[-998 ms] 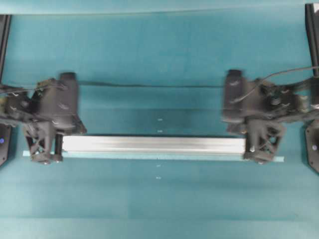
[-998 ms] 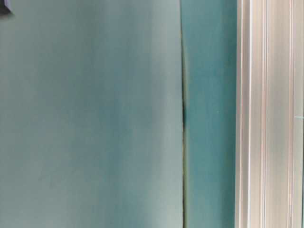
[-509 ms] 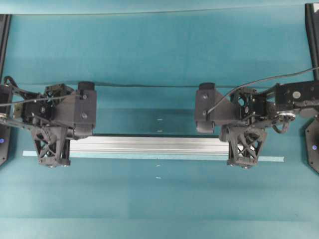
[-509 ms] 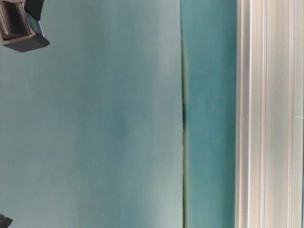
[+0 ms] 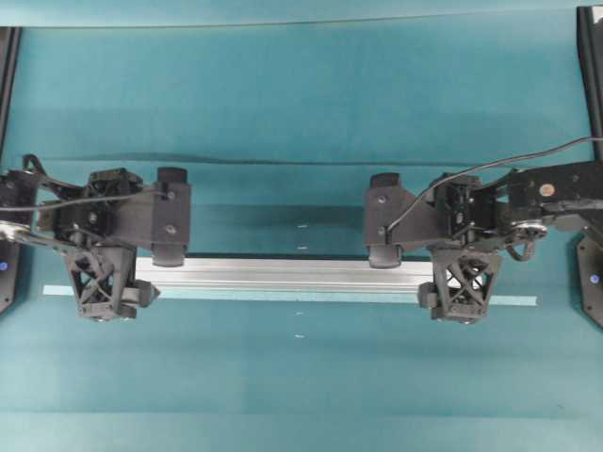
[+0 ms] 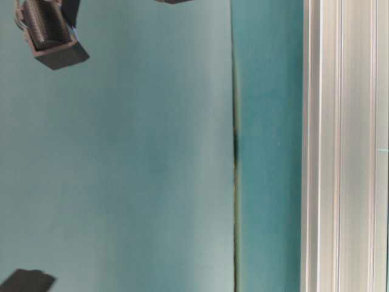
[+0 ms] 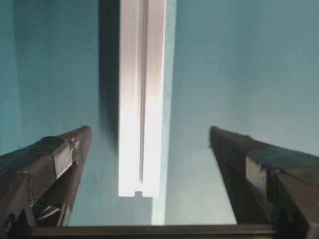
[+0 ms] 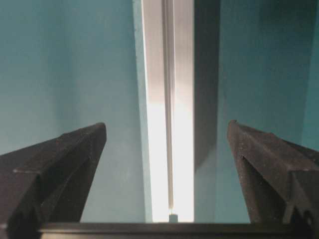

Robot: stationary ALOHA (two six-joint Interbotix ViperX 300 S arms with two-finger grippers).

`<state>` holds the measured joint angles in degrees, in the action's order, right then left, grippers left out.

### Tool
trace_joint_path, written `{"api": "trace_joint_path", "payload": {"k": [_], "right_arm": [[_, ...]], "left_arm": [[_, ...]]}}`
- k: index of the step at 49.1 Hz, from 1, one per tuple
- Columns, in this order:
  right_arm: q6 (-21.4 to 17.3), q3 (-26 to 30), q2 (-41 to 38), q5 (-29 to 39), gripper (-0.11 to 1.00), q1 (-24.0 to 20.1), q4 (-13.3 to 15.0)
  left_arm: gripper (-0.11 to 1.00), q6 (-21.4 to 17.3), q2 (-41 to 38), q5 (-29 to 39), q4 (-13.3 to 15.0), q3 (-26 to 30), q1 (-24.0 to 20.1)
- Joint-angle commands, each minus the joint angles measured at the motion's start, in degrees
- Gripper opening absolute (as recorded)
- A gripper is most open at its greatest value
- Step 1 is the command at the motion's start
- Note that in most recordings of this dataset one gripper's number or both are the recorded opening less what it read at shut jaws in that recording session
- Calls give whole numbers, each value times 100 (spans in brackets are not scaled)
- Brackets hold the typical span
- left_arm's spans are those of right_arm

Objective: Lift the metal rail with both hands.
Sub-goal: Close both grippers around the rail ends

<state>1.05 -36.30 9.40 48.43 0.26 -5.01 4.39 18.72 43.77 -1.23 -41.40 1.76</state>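
Note:
The metal rail (image 5: 283, 273) lies flat on the teal table, a long grooved silver bar running left to right. My left gripper (image 5: 104, 287) is open at its left end. In the left wrist view the rail (image 7: 142, 99) ends between the wide-apart fingers (image 7: 55, 159) of the left gripper (image 7: 149, 132), touching neither. My right gripper (image 5: 462, 287) is open at the right end. There the rail (image 8: 169, 99) runs between the spread fingers (image 8: 259, 154) of the right gripper (image 8: 167, 125), with gaps on both sides. A grooved silver bar (image 6: 343, 146) fills the right of the table-level view.
A thin pale tape strip (image 5: 509, 301) lies along the rail's near side and reaches past both ends. A seam in the teal cloth (image 5: 283, 160) crosses behind the arms. Black frame posts (image 5: 592, 56) stand at the table's side edges.
Both grippers have gone from shut to wide open and moved lower over the rail's ends. The rail has not moved.

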Motion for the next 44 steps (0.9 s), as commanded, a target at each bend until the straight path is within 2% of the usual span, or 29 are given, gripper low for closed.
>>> {"api": "trace_joint_path", "payload": {"k": [1,19,25,35,44], "right_arm": [[0,-35,-123,-158,99,-18,35],[18,-527,-501,-967,99,-79,123],[18,-703,-624,-1160,99,-79,255],[-18,-914,-826,-1617,99,-70,255],[0,-923,-940,-1749,99,-62,255]], "left_arm": [[98,18,-35,-123,-26,-26,9],[98,-18,-677,-1028,-26,-536,-264],[98,-26,-940,-1468,-26,-650,-290],[98,-26,-1362,-1828,-26,-677,-290],[98,-9,-1477,-2057,-26,-686,-290]]}}
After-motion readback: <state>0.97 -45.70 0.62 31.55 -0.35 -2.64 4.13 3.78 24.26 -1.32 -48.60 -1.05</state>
